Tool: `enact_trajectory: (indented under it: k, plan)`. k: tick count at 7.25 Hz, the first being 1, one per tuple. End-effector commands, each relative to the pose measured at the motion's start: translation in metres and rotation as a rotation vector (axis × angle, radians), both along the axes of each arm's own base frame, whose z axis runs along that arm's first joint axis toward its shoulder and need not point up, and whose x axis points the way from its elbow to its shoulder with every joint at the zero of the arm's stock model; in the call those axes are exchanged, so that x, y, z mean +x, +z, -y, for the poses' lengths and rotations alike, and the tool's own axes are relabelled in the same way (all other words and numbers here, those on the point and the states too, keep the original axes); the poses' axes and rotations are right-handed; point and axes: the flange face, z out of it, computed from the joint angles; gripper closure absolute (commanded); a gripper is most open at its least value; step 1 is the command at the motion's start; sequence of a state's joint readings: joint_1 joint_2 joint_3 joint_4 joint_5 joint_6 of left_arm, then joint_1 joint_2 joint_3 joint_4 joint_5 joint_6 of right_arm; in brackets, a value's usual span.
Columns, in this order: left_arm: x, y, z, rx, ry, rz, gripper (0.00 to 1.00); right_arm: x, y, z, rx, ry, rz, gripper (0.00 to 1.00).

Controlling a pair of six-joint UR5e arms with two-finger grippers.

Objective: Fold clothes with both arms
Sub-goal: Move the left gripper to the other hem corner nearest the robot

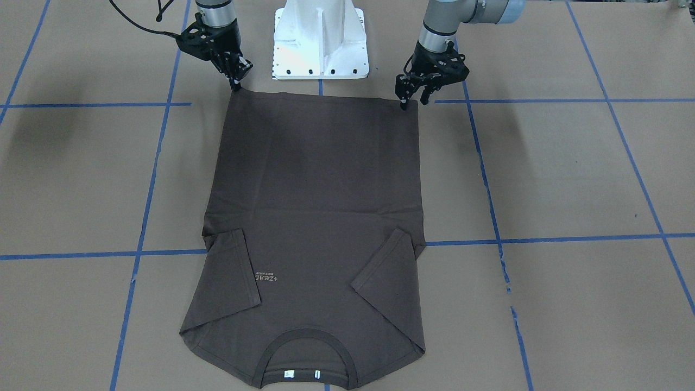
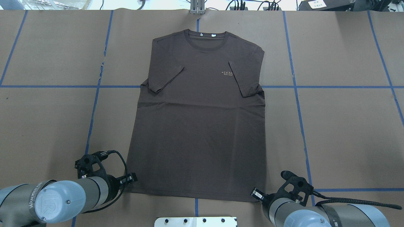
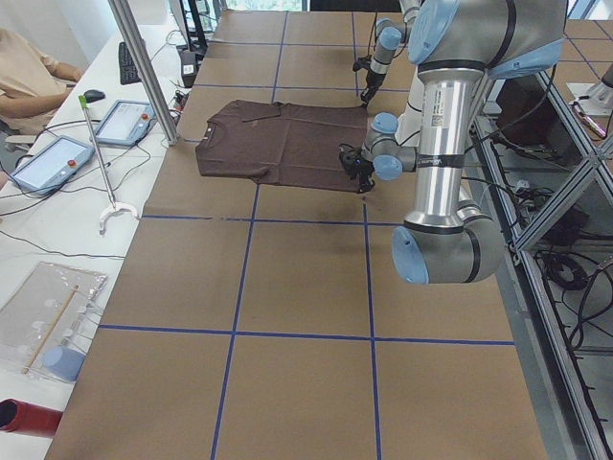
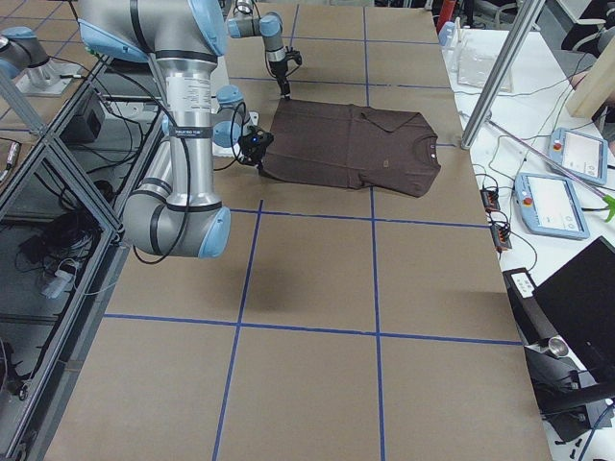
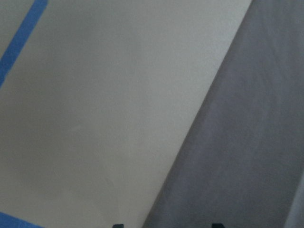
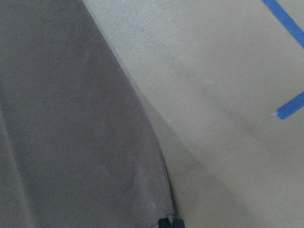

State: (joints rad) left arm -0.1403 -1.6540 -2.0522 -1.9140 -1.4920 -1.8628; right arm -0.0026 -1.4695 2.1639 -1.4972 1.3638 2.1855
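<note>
You're looking at T-shirt (image 2: 202, 126): dark brown, plain all over, ribbed collar same brown. Chest logo (image 2: 227, 73): pale beige lettering. Neck labels (image 1: 289, 373): white. Table cover (image 2: 347, 135): flat tan-brown, crossed by blue tape lines (image 2: 47, 85) in wide grid. Left arm (image 2: 60, 200), right arm (image 2: 347, 216): grey-silver tubes, light-blue joint caps (image 1: 505, 11), black cables (image 2: 363, 203). Left gripper (image 1: 412, 103), right gripper (image 1: 236, 84): black. Pedestal (image 1: 320, 38): white.

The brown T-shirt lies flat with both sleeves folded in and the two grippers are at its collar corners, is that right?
Not quite. The left gripper and right gripper are at the hem corners of the T-shirt, not the collar; the front-facing view shows it. The rest holds.
</note>
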Motion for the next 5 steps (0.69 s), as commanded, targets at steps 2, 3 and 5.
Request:
enact_trajectory:
  k: [2, 3, 5]
  plan:
    - [0.004, 0.003, -0.008, -0.004, 0.014, 0.006, 0.33, 0.0, 0.0, 0.0, 0.0, 0.0, -0.001, 1.0]
    - [0.009, 0.012, -0.009, -0.008, 0.018, 0.024, 0.35, 0.0, 0.0, 0.0, 0.0, 0.0, -0.001, 1.0]
    - [0.009, 0.012, -0.009, -0.011, 0.02, 0.024, 0.5, 0.0, 0.0, 0.0, 0.0, 0.0, -0.001, 1.0]
